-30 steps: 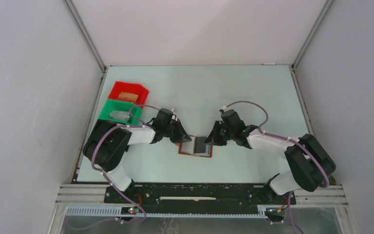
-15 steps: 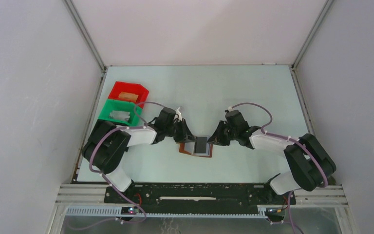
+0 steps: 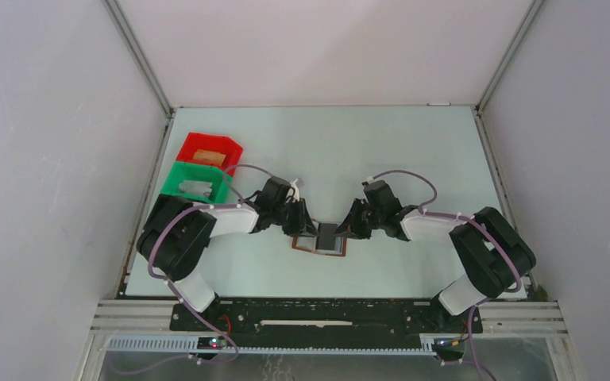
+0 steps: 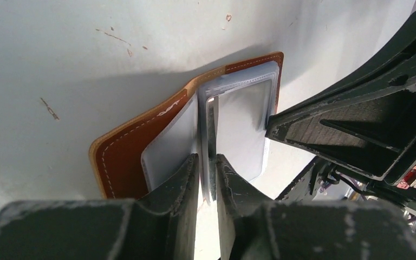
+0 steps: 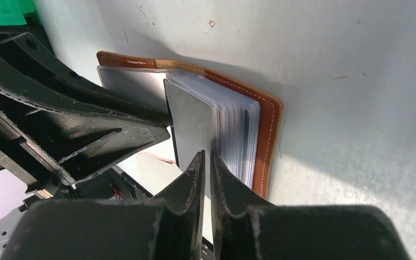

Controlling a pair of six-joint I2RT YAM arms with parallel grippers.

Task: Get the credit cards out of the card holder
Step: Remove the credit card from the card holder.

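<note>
Top external view: the card holder lies opened on the surface, midway between the two arms, which meet over it from opposite sides.

Left wrist view: the left fingers are closed to a thin slit on the edge of a clear plastic sleeve, and the brown leather cover shows beneath and beside it. Judged purpose: to anchor the sleeve stack so the holder neither lifts nor slides.

Right wrist view: the right fingers are likewise almost shut. The lower edge of a dark grey card runs into the gap between them. The card sits forward of the fanned sleeves, apart from the leather. Whether it is wholly clear of its pocket cannot be told.

Judged step: the right arm draws this card out against the left arm's hold. Whether the remaining sleeves hold further cards cannot be discerned.

Risk noted: if the left grip slips, the holder may be dragged along with the card.
</note>
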